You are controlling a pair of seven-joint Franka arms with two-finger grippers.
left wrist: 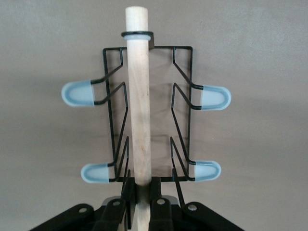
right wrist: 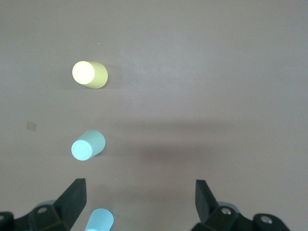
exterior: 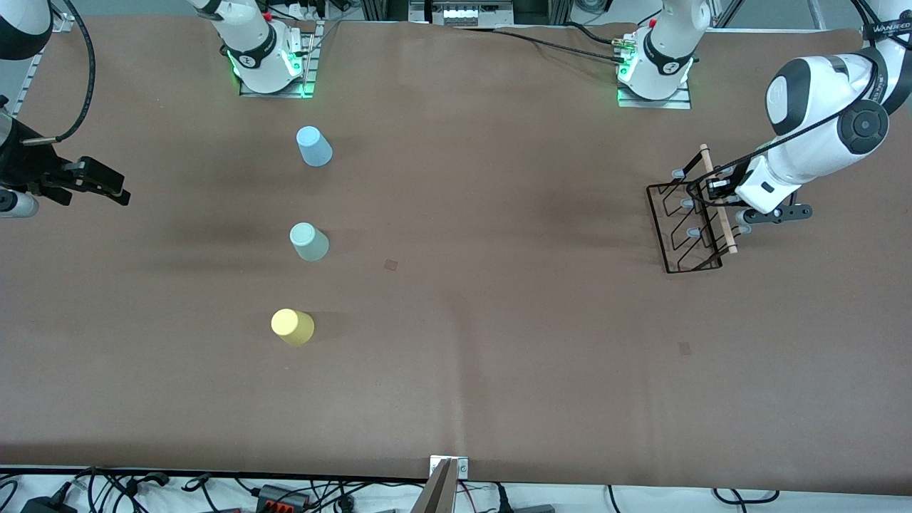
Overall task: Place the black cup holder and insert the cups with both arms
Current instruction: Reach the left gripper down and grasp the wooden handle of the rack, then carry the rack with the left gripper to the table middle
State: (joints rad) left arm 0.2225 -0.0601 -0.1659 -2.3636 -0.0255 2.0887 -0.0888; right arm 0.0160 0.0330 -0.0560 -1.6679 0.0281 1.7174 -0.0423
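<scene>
From the front view, the black cup holder (exterior: 690, 226) stands on the brown table (exterior: 499, 320) near the left arm's end, about midway between the edge by the robot bases and the edge nearest the front camera. The left gripper (exterior: 714, 191) has its fingers clamped together on the holder's light wooden rod handle (exterior: 718, 199), near the middle of the rod. The three cups stand upside down in a row toward the right arm's end of the table: the light blue cup (exterior: 313, 146) closest to the bases, the mint green cup (exterior: 308, 241) in the middle, the yellow cup (exterior: 292, 326) nearest the front camera, each well apart from the next. The right gripper (exterior: 92, 182) waits, over the table's edge at the right arm's end, its fingers apart and holding nothing.

The left wrist view looks down the rod handle (left wrist: 138, 106), with the black fingers (left wrist: 156, 192) pressed on either side of it and four pale blue-grey peg tips (left wrist: 77, 93) sticking out from the wire rack (left wrist: 183, 110).

In the right wrist view, the two fingers (right wrist: 74, 195) stand wide apart above bare table, with the yellow cup (right wrist: 90, 74), the mint green cup (right wrist: 88, 145) and the light blue cup (right wrist: 99, 220) in a line.
</scene>
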